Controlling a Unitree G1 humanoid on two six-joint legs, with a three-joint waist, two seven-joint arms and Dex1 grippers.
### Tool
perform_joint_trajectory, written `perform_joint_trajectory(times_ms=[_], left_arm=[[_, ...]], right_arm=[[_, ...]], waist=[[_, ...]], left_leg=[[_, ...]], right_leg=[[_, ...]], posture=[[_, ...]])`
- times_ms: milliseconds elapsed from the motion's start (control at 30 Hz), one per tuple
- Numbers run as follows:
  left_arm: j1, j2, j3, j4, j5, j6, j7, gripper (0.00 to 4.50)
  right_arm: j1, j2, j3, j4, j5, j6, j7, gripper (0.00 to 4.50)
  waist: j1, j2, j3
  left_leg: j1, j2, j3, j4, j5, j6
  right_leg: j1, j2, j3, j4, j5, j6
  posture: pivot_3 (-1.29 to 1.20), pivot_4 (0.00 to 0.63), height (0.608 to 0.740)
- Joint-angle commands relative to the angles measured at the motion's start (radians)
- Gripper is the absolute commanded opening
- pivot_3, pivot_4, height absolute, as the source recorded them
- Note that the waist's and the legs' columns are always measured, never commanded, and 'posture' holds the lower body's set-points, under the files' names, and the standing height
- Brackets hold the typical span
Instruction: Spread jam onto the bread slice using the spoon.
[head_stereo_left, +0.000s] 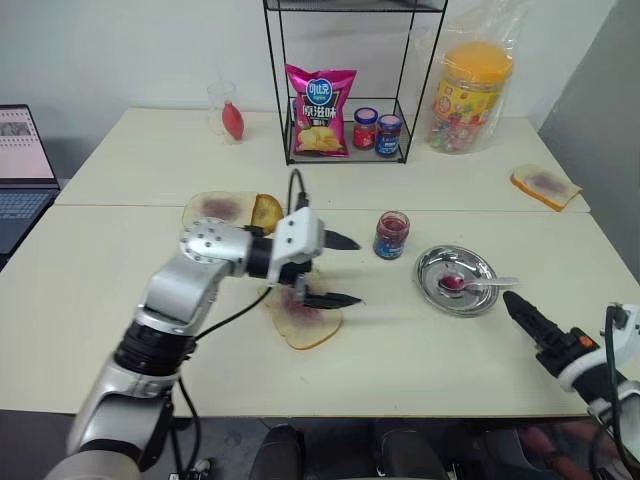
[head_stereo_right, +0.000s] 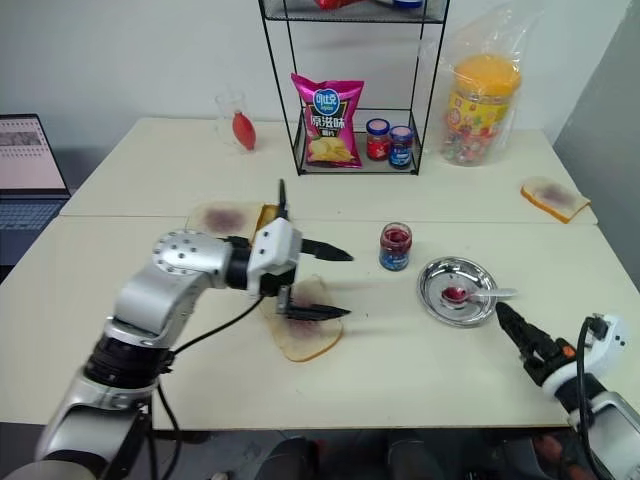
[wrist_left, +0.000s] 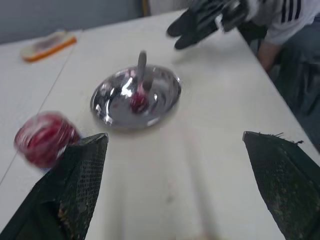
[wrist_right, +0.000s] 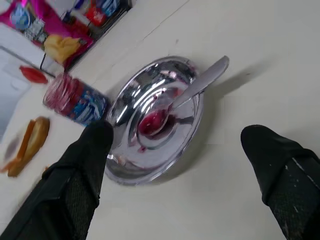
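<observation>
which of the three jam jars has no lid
The blue-labelled jam jar standing on the table beside the steel plate; the two jars in the wire rack keep their caps.

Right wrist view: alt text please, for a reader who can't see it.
A jam-stained spoon lies in a round steel plate on a white table, between the open right hand's two black fingers. An open jam jar stands beside the plate.

Bare tabletop (head_stereo_left: 400, 345) lies open across the lower middle of the frame, between the left gripper (head_stereo_left: 343, 270) (fingers spread, hanging over the bread slice (head_stereo_left: 303, 322)) and the right gripper (head_stereo_left: 525, 312) at lower right. Right of centre, the jam (head_stereo_left: 391, 234) and the steel plate (head_stereo_left: 430, 280) holding the spoon (head_stereo_left: 470, 283) stand close together, leaving a narrow gap. The wire rack (head_stereo_left: 345, 80) blocks the upper middle.
</observation>
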Motion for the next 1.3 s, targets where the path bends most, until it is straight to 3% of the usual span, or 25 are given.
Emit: perform_joint_trajectory(times_ms=[33,467,867,900,1067,1300], left_arm=[[0.004,0.001,-0.022,-0.057,0.003,0.0,0.027,4.49],[0.035,-0.012,-0.028,-0.104,-0.003,0.057,0.135,4.49],[0.036,-0.017,-0.03,-0.117,-0.008,0.077,0.177,4.49],[0.037,-0.015,-0.03,-0.118,-0.008,0.076,0.177,4.5],[0.033,-0.025,-0.031,-0.112,-0.006,0.077,0.194,4.5],[0.035,-0.042,-0.022,-0.121,-0.032,0.109,0.217,4.5]], right_arm=[[-0.066,0.03,0.021,0.054,0.009,-0.038,-0.032,4.5],[-0.26,0.123,0.053,0.291,-0.093,-0.124,0.01,4.5],[-0.34,0.165,0.055,0.389,-0.187,-0.158,0.078,4.5],[-0.338,0.165,0.055,0.389,-0.189,-0.157,0.085,4.12],[-0.338,0.16,0.046,0.403,-0.199,-0.145,0.111,3.16],[-0.34,0.159,0.039,0.41,-0.208,-0.136,0.138,1.48]], waist=[[-0.002,0.002,-0.001],[-0.01,0.005,-0.001],[-0.016,0.005,-0.002],[-0.016,0.005,-0.002],[-0.016,0.005,-0.001],[-0.016,0.005,-0.002]], left_leg=[[0.0,0.0,0.0,0.0,0.0,0.0],[0.0,0.0,0.001,-0.001,0.0,0.0],[0.001,0.0,0.003,0.001,0.001,0.001],[0.001,0.0,0.003,0.001,0.001,0.001],[0.001,0.0,0.003,0.001,0.001,0.001],[0.0,0.0,0.003,0.0,0.001,0.001]], right_leg=[[0.0,0.0,0.0,0.0,0.0,0.0],[-0.001,0.0,0.001,-0.001,0.0,0.0],[0.0,0.0,0.004,-0.001,0.004,0.003],[0.0,0.0,0.004,-0.001,0.004,0.003],[0.0,0.0,0.004,-0.001,0.003,0.003],[-0.001,0.001,0.004,-0.001,0.003,0.003]], posture=[[0.0,0.15,0.74],[0.0,0.15,0.74],[0.0,0.15,0.74],[0.0,0.15,0.74],[0.0,0.15,0.74],[0.0,0.15,0.74]])
